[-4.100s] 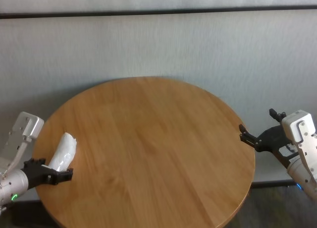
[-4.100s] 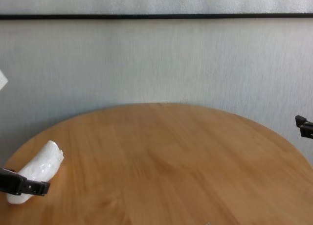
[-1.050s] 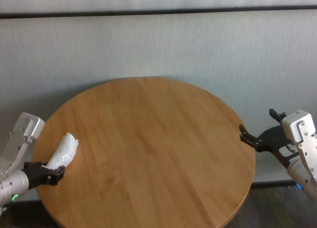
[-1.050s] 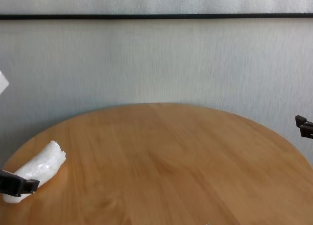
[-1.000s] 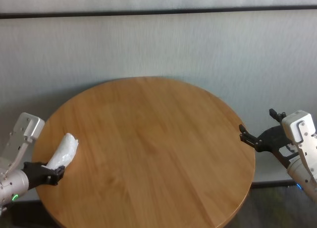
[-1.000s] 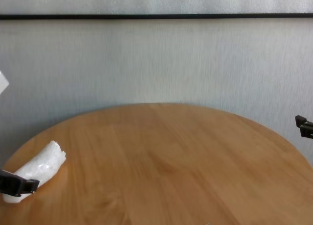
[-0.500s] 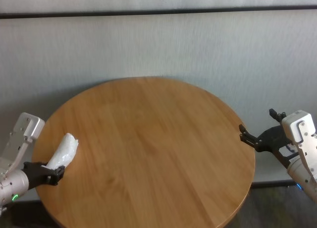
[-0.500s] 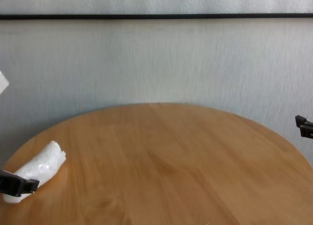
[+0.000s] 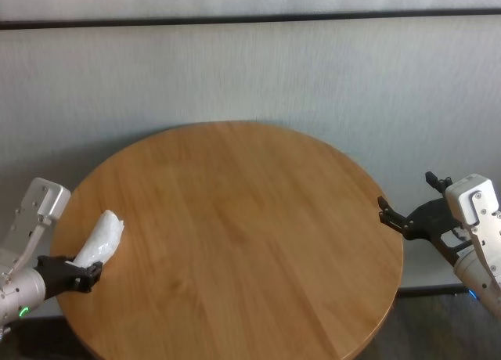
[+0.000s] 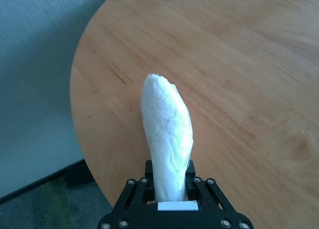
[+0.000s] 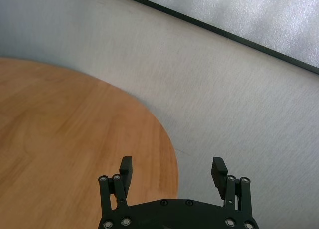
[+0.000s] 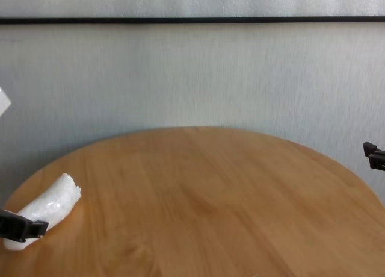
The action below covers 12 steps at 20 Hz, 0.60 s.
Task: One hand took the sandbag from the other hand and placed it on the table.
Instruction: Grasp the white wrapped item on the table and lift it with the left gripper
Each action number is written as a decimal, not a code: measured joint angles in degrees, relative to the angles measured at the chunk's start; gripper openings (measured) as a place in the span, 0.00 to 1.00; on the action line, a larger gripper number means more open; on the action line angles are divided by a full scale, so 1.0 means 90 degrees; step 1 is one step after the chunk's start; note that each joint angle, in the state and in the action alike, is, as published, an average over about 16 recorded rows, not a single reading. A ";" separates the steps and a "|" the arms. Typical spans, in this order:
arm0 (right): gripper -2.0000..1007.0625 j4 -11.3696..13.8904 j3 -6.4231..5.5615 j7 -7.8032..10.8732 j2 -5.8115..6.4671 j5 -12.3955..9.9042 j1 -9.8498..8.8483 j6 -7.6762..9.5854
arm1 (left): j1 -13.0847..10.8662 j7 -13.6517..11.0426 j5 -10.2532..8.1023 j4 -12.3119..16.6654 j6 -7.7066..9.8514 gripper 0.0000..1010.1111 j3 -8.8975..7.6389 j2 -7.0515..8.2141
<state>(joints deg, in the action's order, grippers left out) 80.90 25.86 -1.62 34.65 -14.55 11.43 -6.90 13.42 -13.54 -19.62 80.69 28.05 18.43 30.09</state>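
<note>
Setting: a pale grey textured wall with a dark horizontal strip (image 9: 250, 19) near its top, behind a large round counter (image 9: 235, 235) of smooth light-brown wood grain.

Item 1: a white, elongated, loaf-shaped sandbag (image 9: 100, 239) of crinkly shiny plastic. It lies at the counter's left edge, its far end pointing inward across the wood; whether its belly touches the top I cannot tell.

Item 2: my left tool (image 9: 81, 274), long, black and two-fingered, on a silver-grey wrist with a green ring light (image 9: 23, 311). Its fingers are pinched on the sandbag's near end; the left wrist view shows the bag (image 10: 167, 139) running straight out from between them. I judge this end-on hold leaves most of the bag's length free for the other tool to take.

Item 3: my right tool (image 9: 404, 217), of the same build, blue light at the wrist. It hovers just off the counter's right rim, well apart from the bag, fingers spread and holding nothing (image 11: 172, 171). I judge it is waiting, already wide enough to receive.

Change record: four seconds ago my left tool was at this same end of the bag, its fingers spread on either side; it is now closed on it. Across the last second nothing differs. The right tool has not shifted.
</note>
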 joint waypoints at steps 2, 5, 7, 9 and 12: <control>0.99 0.0000 0.0000 0.0000 0.0000 0.0000 0.0000 0.0000 | 0.0000 0.0000 0.0000 0.0000 0.0000 0.36 0.0000 0.0000; 0.99 0.0000 0.0000 0.0000 0.0000 0.0000 0.0000 0.0000 | 0.0000 0.0000 0.0000 0.0000 0.0000 0.36 0.0000 0.0000; 0.99 0.0000 0.0000 0.0000 0.0000 0.0000 0.0000 0.0000 | 0.0000 0.0000 0.0000 0.0000 0.0000 0.36 0.0000 0.0000; 0.99 0.0000 0.0000 0.0000 0.0000 0.0000 0.0000 0.0000 | 0.0000 0.0000 0.0000 0.0000 0.0000 0.36 0.0000 0.0000; 0.99 0.0000 0.0000 0.0000 0.0000 0.0000 0.0000 0.0000 | 0.0000 0.0000 0.0000 0.0000 0.0000 0.36 0.0000 0.0000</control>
<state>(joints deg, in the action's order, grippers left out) 80.90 25.86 -1.62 34.65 -14.55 11.43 -6.90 13.42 -13.54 -19.62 80.69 28.05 18.43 30.09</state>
